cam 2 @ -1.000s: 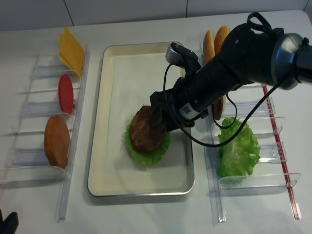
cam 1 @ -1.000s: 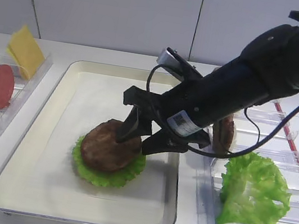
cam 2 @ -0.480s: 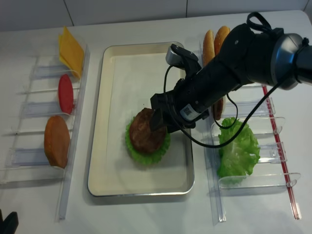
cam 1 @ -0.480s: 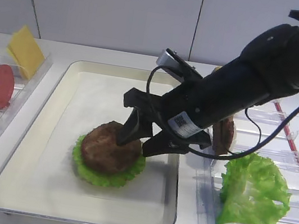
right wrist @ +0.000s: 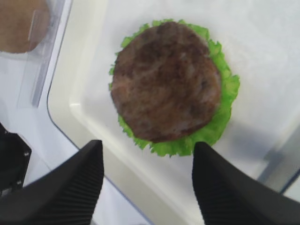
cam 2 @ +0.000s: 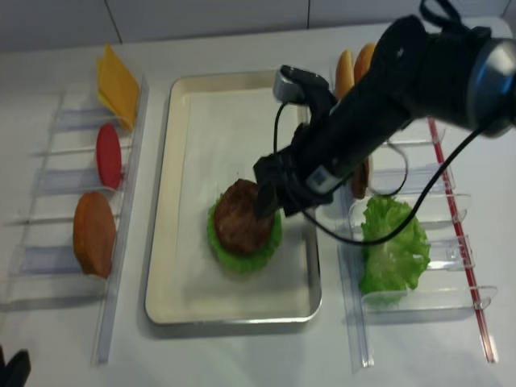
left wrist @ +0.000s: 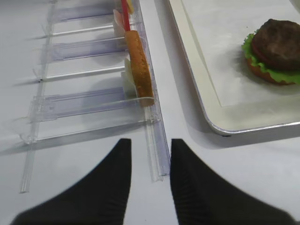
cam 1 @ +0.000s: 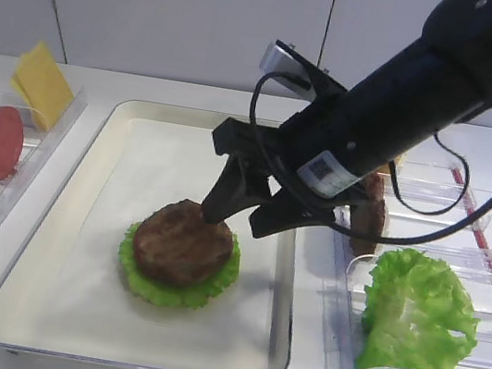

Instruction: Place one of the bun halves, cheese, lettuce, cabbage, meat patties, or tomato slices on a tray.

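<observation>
Now meat patty [cam 1: 182, 242] flat atop lettuce [cam 1: 142, 280]

A white worktop [cam 2: 242, 355] carries everything. At its middle lies the tray [cam 2: 158, 242], cream-white with a raised rim and a paper liner. To the left of the tray sits a row of clear plastic bins [cam 2: 56, 258], running from near to far — a bun half [cam 2: 94, 234] stands in the near one, a tomato slice [cam 2: 108, 155] further back, and the cheese [cam 2: 118, 83] at the far end. To the right of the tray sits a second set of clear bins [cam 2: 451, 298] with a red strip along its right edge; one near bin holds lettuce [cam 2: 393, 246], and further bun halves [cam 2: 345, 71] stand at the far end.
</observation>
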Motion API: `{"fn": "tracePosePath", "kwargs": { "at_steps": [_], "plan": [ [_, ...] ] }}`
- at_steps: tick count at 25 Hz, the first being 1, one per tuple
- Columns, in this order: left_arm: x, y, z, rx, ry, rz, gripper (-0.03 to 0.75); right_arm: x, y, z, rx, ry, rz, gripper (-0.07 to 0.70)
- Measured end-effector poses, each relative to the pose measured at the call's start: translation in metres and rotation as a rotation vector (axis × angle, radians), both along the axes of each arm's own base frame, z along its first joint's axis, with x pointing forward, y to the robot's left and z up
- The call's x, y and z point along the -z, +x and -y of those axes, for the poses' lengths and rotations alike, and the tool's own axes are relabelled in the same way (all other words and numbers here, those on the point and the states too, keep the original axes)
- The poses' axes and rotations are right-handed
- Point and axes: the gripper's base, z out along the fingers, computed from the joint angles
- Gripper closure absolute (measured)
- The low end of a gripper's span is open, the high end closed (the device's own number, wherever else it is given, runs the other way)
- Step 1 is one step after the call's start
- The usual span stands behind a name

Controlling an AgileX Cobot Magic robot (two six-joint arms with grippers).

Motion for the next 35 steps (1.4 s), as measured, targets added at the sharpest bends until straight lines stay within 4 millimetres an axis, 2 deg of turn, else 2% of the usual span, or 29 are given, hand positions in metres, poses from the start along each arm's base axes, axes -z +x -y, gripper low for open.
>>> {"fn": "tracePosePath", "kwargs": {
  "at_steps": [10,15,21,26,28,32,35],
  "plan": [
    [0.000,0.000,0.000,0.000,0.000,0.000,0.494,-0.066,-0.021,0.021,-0.102,-0.173,0.013,0.216],
    [0.000,0.000,0.000,0.000,0.000,0.000,0.494,-0.099,-0.036,0.036,-0.071,-0.192,0.116,0.216],
    [0.000,0.000,0.000,0.000,0.000,0.000,0.494,-0.141,-0.067,0.068,-0.006,-0.281,0.308,0.216],
    [0.000,0.000,0.000,0.000,0.000,0.000,0.494,-0.186,-0.121,0.103,0.062,-0.248,0.515,0.216],
    [0.000,0.000,0.000,0.000,0.000,0.000,0.494,-0.195,-0.143,0.116,0.080,-0.232,0.578,0.216],
    [0.000,0.000,0.000,0.000,0.000,0.000,0.494,-0.195,-0.186,0.140,0.103,-0.203,0.661,0.216],
    [0.000,0.000,0.000,0.000,0.000,0.000,0.494,-0.181,-0.213,0.155,0.112,-0.196,0.693,0.216]
  ]
}}
